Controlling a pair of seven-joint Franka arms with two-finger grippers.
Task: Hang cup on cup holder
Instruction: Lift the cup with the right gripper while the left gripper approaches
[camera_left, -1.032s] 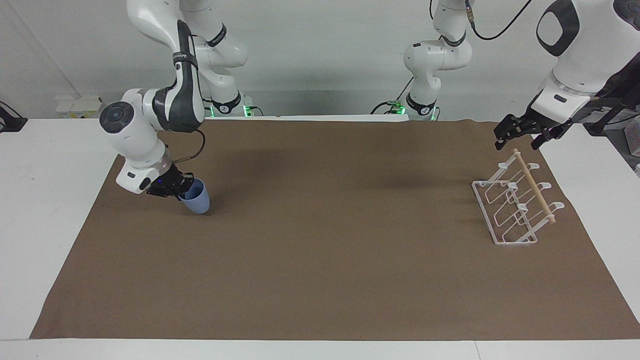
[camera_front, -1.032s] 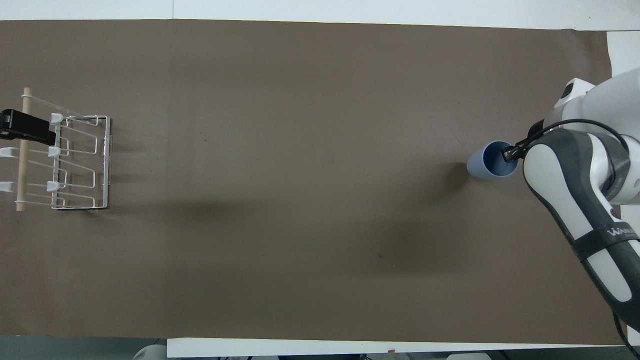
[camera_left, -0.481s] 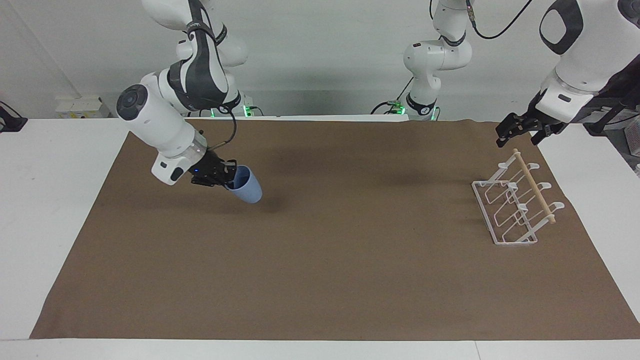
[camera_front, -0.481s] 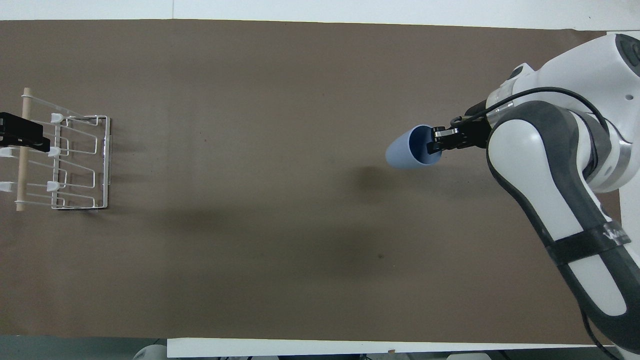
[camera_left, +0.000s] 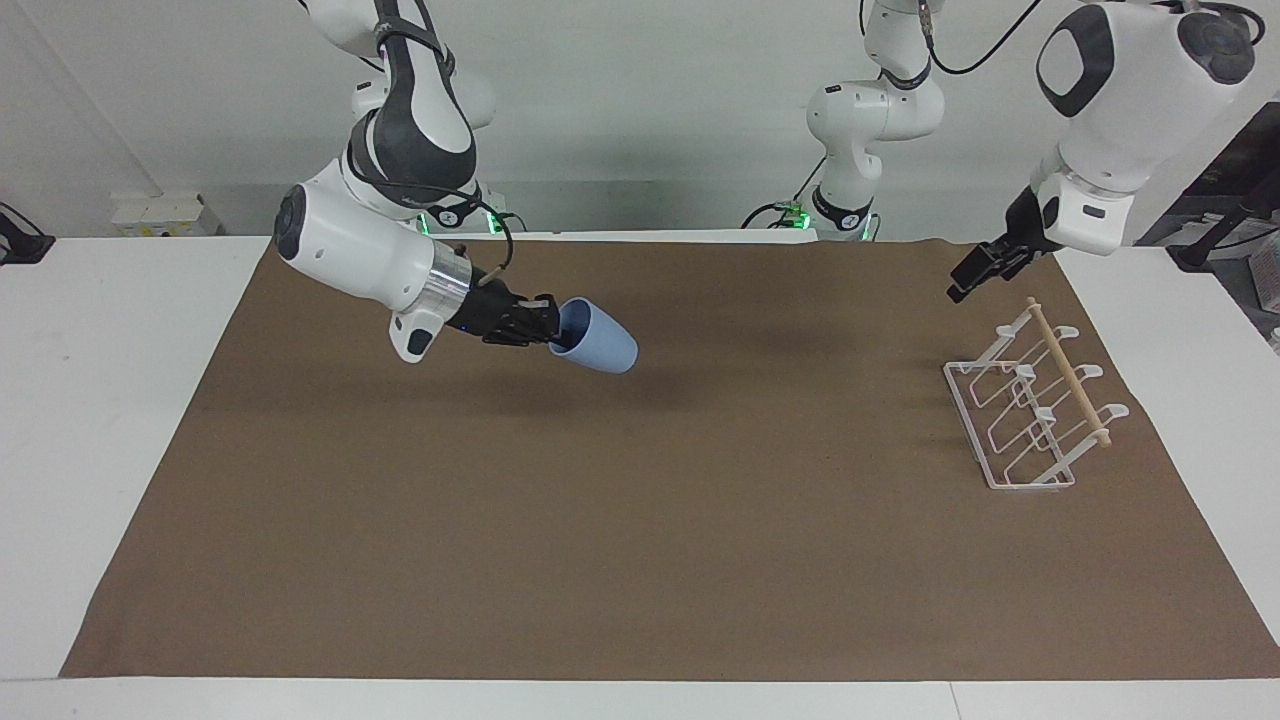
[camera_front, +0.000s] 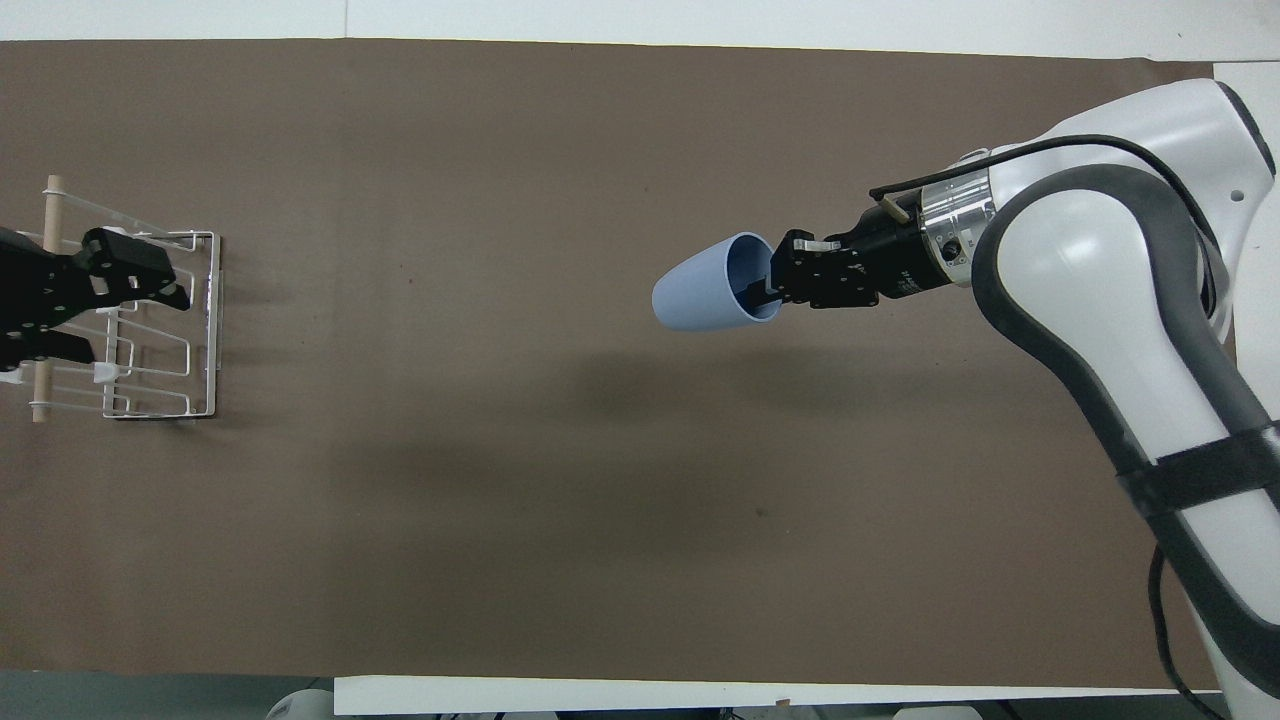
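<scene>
- The right hand (camera_left: 548, 325) is up in the air over the brown mat (camera_left: 640, 560), pinching the rim of the blue cup (camera_left: 598, 349).
- The cup lies on its side in the air, with its bottom pointing toward the left arm's end of the bench (camera_left: 110, 420).
- The white cup holder (camera_left: 1030, 410) stands on the mat at that end.
- The left hand (camera_left: 975, 272) hangs over the cup holder, fingers spread, holding nothing.

The cup holder (camera_left: 1032, 405) is set on the brown mat (camera_left: 640, 560) at the left arm's end; the cup (camera_left: 597, 350) is held tilted in the air over the mat, well apart from it
</scene>
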